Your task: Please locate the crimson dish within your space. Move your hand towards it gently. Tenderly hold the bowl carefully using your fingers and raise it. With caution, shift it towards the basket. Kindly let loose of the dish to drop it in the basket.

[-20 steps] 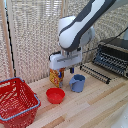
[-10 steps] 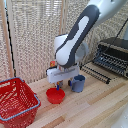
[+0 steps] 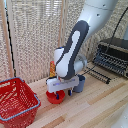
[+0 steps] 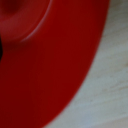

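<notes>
The crimson dish (image 3: 54, 97) is a small red bowl on the wooden table, just to the exterior view's right of the basket (image 3: 17, 102), a large red lattice basket with a blue-grey rim. My hand (image 3: 61, 92) is low over the bowl, its white body right above the bowl's rim, fingers reaching down at the rim. The jaws look apart. In the wrist view the bowl (image 4: 45, 60) fills nearly the whole picture, very close, with a dark fingertip (image 4: 1, 48) at the edge.
A blue cup (image 3: 80, 84) stands right beside the hand, on the exterior view's right. A black wire rack (image 3: 112, 57) is at the back right. An orange item (image 3: 51, 67) stands behind the arm. Bare wood table (image 4: 112, 80) shows past the bowl.
The arm has come down and moved toward the exterior view's left, from above the orange item to low over the red bowl. The bowl and basket have not moved.
</notes>
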